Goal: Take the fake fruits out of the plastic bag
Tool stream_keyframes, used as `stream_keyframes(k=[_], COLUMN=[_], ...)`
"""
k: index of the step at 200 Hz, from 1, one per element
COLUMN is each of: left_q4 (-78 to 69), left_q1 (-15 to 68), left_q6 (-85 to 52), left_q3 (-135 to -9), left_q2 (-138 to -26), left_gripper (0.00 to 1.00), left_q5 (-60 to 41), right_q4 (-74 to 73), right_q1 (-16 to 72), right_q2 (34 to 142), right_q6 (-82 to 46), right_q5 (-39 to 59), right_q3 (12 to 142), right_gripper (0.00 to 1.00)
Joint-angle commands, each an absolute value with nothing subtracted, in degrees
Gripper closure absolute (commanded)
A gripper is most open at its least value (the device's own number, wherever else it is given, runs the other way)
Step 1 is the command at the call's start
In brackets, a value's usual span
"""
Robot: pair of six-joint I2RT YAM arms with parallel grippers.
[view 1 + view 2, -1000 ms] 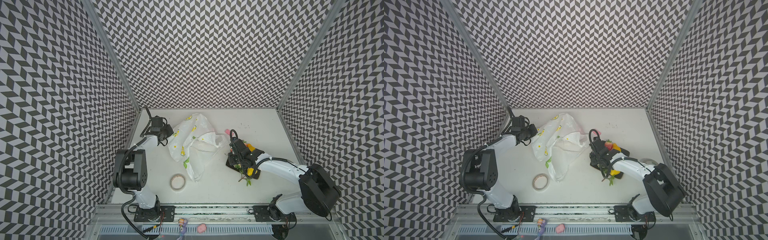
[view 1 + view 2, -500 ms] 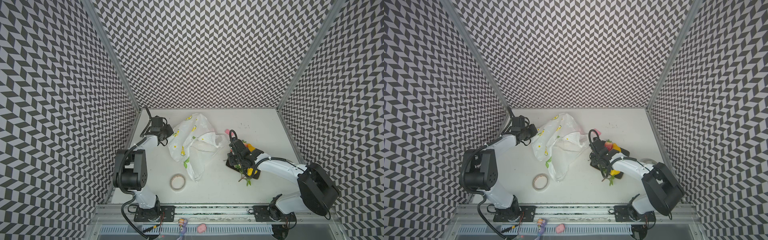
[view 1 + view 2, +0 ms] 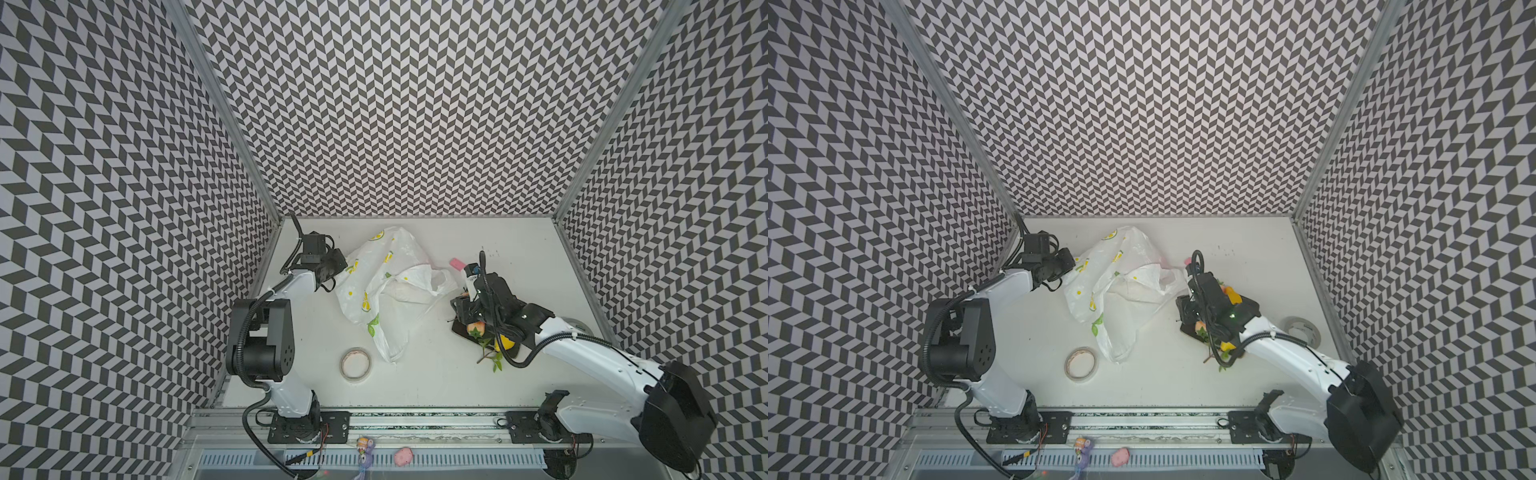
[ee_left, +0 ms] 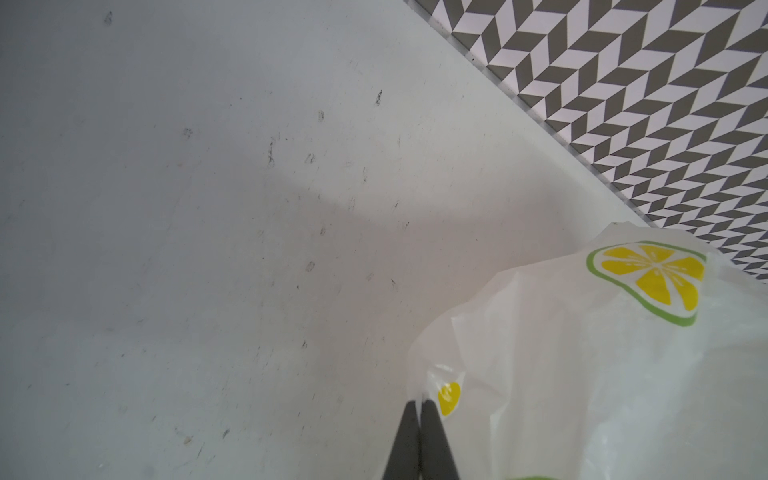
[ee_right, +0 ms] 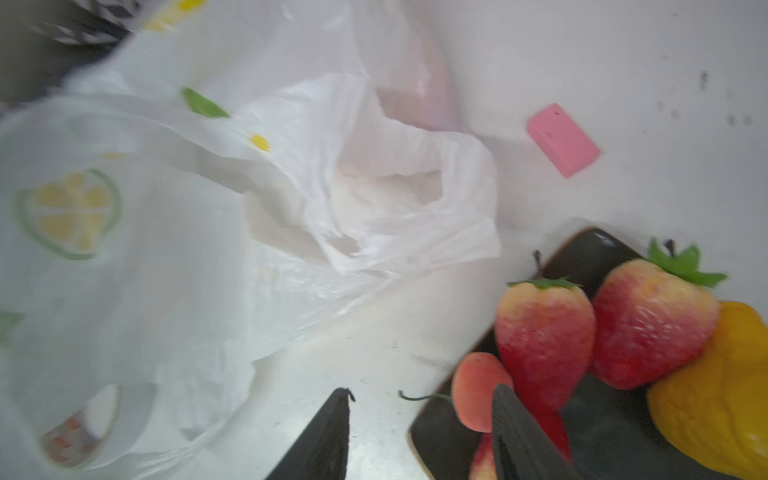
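The plastic bag (image 3: pixel 386 291) (image 3: pixel 1113 291), white with lemon prints, lies crumpled across the middle of the table. My left gripper (image 3: pixel 338 266) (image 4: pixel 420 403) is shut on a pinch of the plastic bag's (image 4: pixel 582 374) left edge. The fake fruits rest on a dark tray (image 5: pixel 590 253) (image 3: pixel 461 330): two strawberries (image 5: pixel 544 332) (image 5: pixel 648 324), a yellow pear (image 5: pixel 719 386) (image 3: pixel 505 343) and a small red ball (image 5: pixel 478 390). My right gripper (image 5: pixel 422 390) (image 3: pixel 461 303) hangs open over the tray's edge nearest the bag (image 5: pixel 166 249). Its fingers grip nothing, and one stands just beside the red ball.
A pink block (image 3: pixel 457 263) (image 5: pixel 563 139) lies behind the tray. One tape roll (image 3: pixel 355 364) (image 3: pixel 1081 363) sits in front of the bag and another (image 3: pixel 1302 332) lies by the right wall. Patterned walls close in the table on three sides.
My right gripper's jaws stand a little wider apart, and the arm has risen over the tray. The left arm is still; the bag's open end has shifted a little toward the tray.
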State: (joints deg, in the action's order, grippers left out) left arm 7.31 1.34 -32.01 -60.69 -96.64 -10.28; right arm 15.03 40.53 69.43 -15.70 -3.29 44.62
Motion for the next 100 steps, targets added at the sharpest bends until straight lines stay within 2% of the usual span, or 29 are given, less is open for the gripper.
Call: stream_keyframes(k=[1, 39, 48, 77, 89, 100], left_q4=[6.37, 7.0, 6.99, 8.76, 10.35, 11.63], left_q1=[0.99, 0.98, 0.99, 0.78, 0.65, 0.7], left_q6=[-31.8, -32.05, -31.99, -30.24, -29.17, -28.38], left_q3=[-61.09, -60.85, -60.57, -61.22, -62.23, -63.06], left_q2=[-96.25, -95.35, -94.87, -92.96, -91.69, -90.32], left_gripper=[1.0, 0.99, 0.9, 0.45, 0.31, 0.23], left_q5=[-10.82, -9.83, -9.6, -7.16, -4.72, -2.21], right_q4=[4.41, 4.68, 3.74, 0.63, 0.42, 0.35], right_q1=[45.83, 46.85, 46.77, 46.44, 46.08, 45.67], right_q2=[72.24, 85.55, 88.05, 93.48, 94.49, 94.65], right_q6=[-10.66, -12.86, -13.99, -16.76, -17.53, -18.2], right_q5=[2.5, 3.88, 4.0, 3.09, 3.33, 3.64], right_q3=[44.78, 54.77, 55.84, 56.93, 57.32, 57.17], right_gripper=[0.47, 0.51, 0.51, 0.52, 0.52, 0.52])
